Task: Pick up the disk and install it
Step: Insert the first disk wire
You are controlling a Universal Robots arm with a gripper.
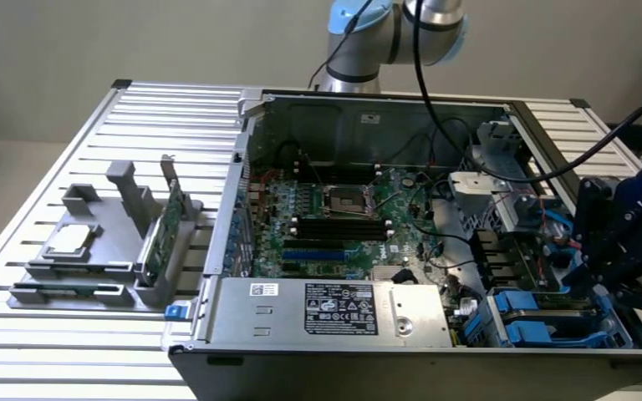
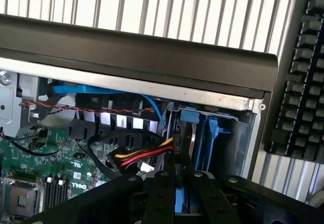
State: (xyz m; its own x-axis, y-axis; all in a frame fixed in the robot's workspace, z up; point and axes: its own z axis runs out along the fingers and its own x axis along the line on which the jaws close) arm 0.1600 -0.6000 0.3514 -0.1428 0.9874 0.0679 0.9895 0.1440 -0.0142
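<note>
Jaws of the gripper [image 2: 176, 183] are clamped on the disk [image 2: 183, 148], held on edge with its blue frame inside the drive bay [image 1: 555, 317] of the open computer case [image 1: 410, 355].

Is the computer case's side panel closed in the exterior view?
No: the case lies open, its motherboard and cables exposed from above.
</note>
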